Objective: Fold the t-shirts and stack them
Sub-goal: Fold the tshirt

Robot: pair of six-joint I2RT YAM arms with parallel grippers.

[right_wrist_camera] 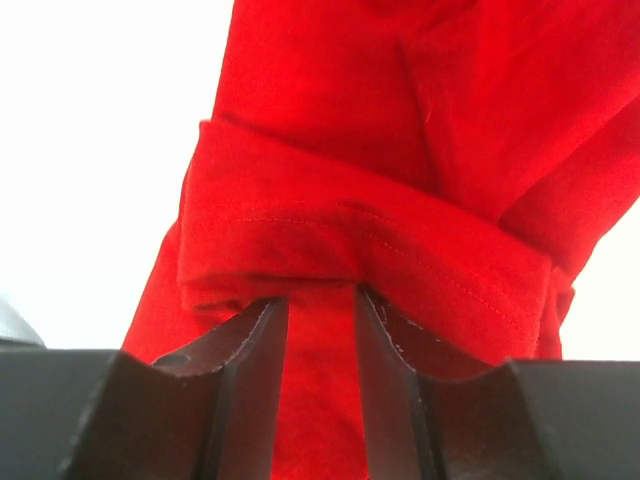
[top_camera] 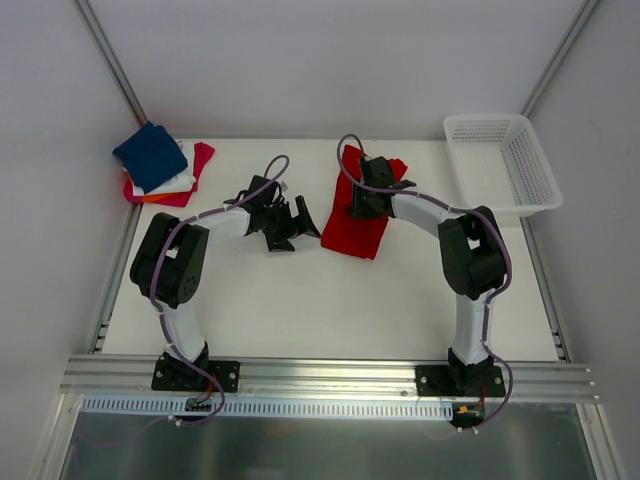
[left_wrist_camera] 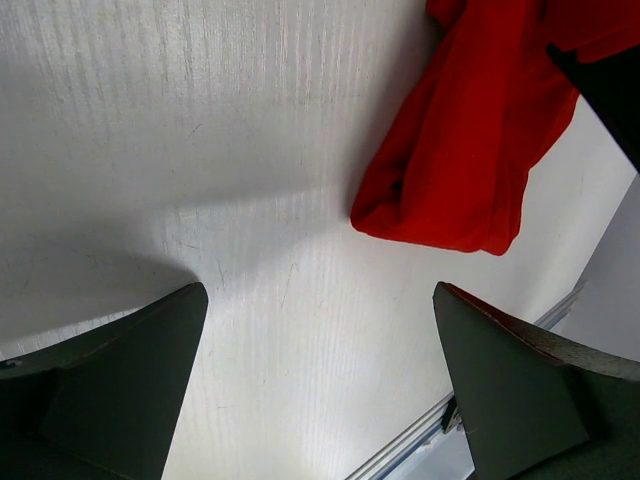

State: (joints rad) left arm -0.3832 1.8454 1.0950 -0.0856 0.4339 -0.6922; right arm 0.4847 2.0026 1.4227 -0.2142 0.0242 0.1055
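Red shirt (left_wrist_camera: 460, 150) cropped at top edge

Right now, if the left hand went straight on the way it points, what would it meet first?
Probably the bare white table; the open left hand tilts down at it. The red t-shirt lies rightward, likely off that line.

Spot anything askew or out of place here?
Folded stack at the far-left corner is fanned out, navy tee twisted on top. Red shirt lies bunched, a fold pinched in the right claw.

The left gripper (left_wrist_camera: 318, 290) and right gripper (right_wrist_camera: 318, 300) are black, on white arms (top_camera: 185, 325) with chunky black joints (top_camera: 170, 265) and thin purple cables (top_camera: 200, 215).
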